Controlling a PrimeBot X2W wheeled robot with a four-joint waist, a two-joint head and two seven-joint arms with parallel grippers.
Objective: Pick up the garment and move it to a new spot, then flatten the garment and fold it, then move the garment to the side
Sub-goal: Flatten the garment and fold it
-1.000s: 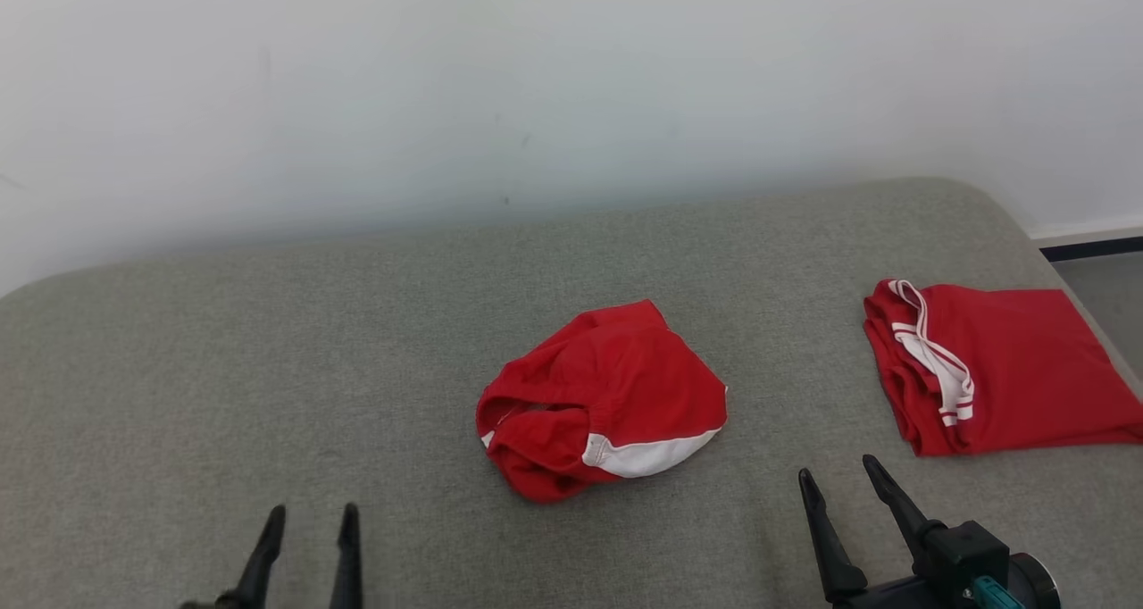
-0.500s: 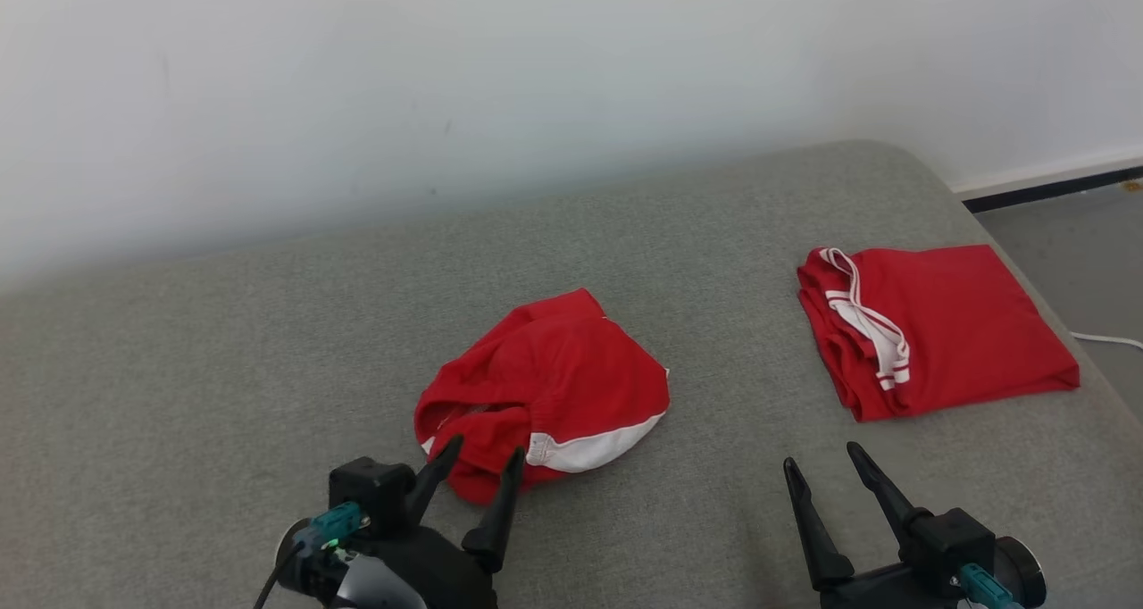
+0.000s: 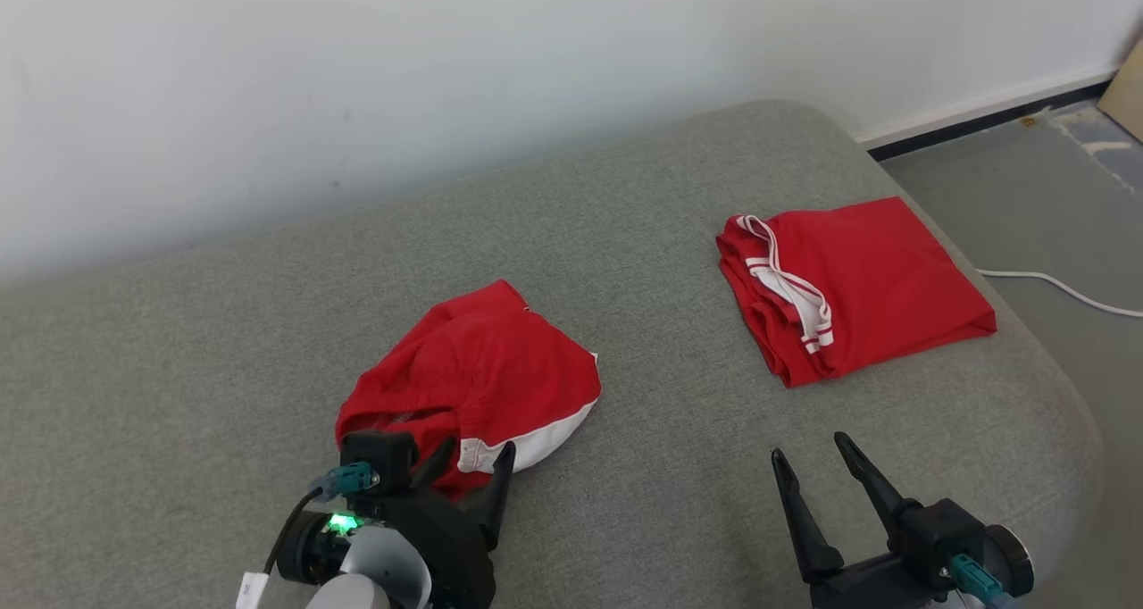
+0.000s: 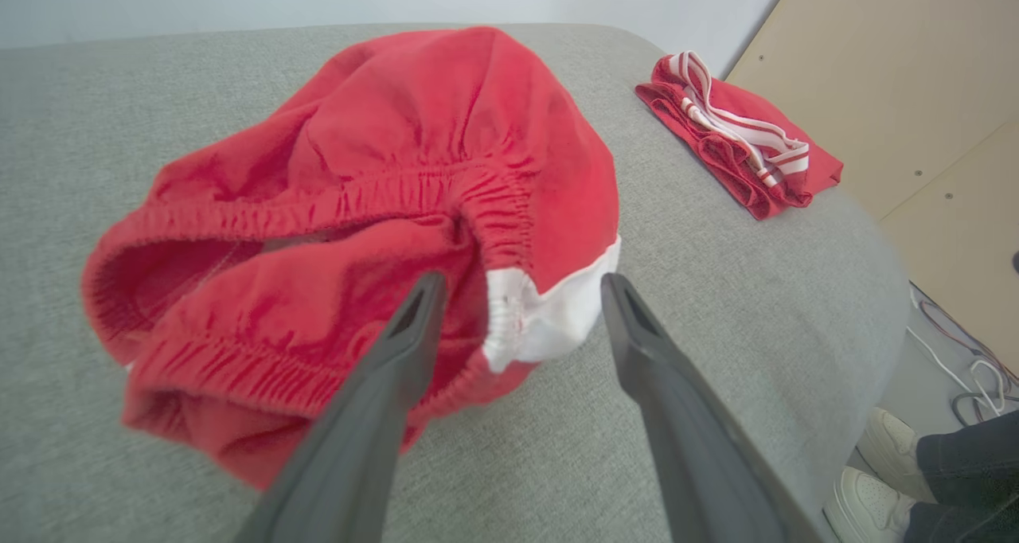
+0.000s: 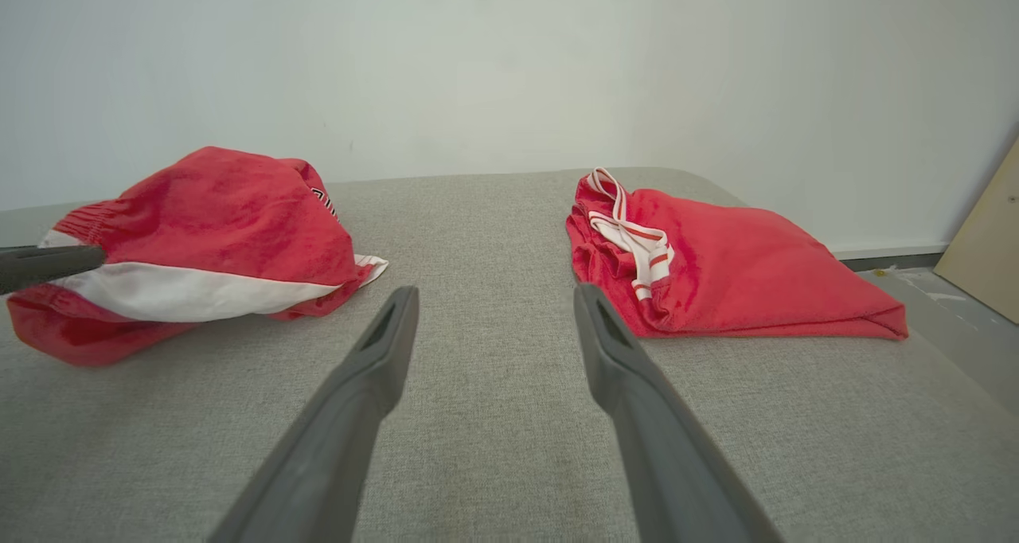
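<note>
— What lies before the right gripper [image 5: 489,304]?

— Bare grey cushion [image 5: 493,455]. Its two fingers stand wide apart, with nothing between them.

— And the garment?

— The crumpled red garment [image 5: 199,216], white-banded, sits ahead and to the left of the tips, apart from them. The left gripper's fingertip [image 5: 48,263] crosses its left end.

— To the right?

— A folded red garment [image 5: 740,280] with striped white trim, ahead and right, well apart from the crumpled one.
</note>
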